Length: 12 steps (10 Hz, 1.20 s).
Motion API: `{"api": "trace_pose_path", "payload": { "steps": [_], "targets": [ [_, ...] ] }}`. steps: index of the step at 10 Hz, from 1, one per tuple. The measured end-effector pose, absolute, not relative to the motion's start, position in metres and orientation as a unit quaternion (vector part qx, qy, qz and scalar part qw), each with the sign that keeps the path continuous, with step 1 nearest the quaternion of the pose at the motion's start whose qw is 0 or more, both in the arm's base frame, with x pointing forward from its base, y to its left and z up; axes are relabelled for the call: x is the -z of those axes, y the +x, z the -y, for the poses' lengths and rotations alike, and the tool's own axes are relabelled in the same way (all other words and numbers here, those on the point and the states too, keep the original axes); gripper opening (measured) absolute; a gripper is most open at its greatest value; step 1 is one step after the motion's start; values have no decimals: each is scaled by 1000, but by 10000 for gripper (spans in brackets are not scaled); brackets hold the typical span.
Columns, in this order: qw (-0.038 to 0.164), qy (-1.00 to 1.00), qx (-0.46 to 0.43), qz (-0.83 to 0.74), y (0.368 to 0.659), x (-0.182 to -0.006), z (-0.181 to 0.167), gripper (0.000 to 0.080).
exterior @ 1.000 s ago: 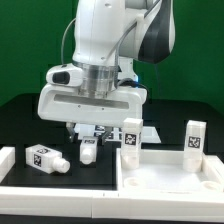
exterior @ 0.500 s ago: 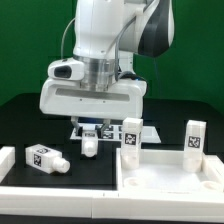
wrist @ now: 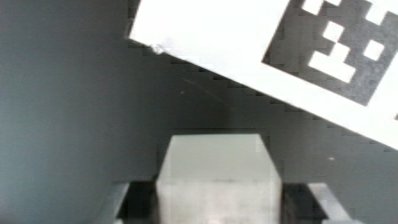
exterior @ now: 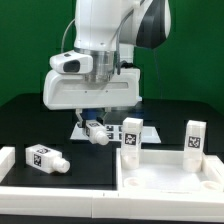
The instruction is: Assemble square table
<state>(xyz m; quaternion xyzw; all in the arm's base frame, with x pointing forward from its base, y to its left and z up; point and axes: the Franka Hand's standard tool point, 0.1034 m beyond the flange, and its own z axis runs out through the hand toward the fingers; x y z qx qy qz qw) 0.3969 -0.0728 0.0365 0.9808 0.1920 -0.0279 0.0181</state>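
Note:
My gripper [exterior: 93,124] is shut on a white table leg [exterior: 96,133] and holds it tilted just above the black table, in front of the marker board [exterior: 112,130]. In the wrist view the leg [wrist: 217,172] fills the space between my fingers [wrist: 125,200], with the marker board's tags [wrist: 329,45] beyond it. The square tabletop [exterior: 170,178] with raised rim lies at the exterior view's lower right. Two legs stand upright at its far rim, one [exterior: 131,133] at the corner near my gripper and one [exterior: 194,138] further right. Another leg [exterior: 44,158] lies on its side at the left.
A long white border rail [exterior: 55,186] runs along the front edge, with a raised end [exterior: 6,160] at the exterior view's left. My arm's large white body [exterior: 95,85] hangs over the middle of the table. A green wall stands behind.
My gripper has risen and turned with the leg, which came up from the table and now hangs tilted. The other parts have not moved.

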Motion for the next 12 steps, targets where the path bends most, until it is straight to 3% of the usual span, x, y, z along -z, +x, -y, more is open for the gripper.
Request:
{"api": "trace_pose_path", "payload": {
  "steps": [3, 4, 6, 12],
  "targets": [
    [21, 909, 22, -415, 402, -36, 81, 285],
    [37, 879, 16, -475, 403, -32, 85, 285],
    [39, 843, 24, -536, 402, -31, 87, 285],
    [31, 614, 39, -787, 406, -41, 86, 285]
  ]
}}
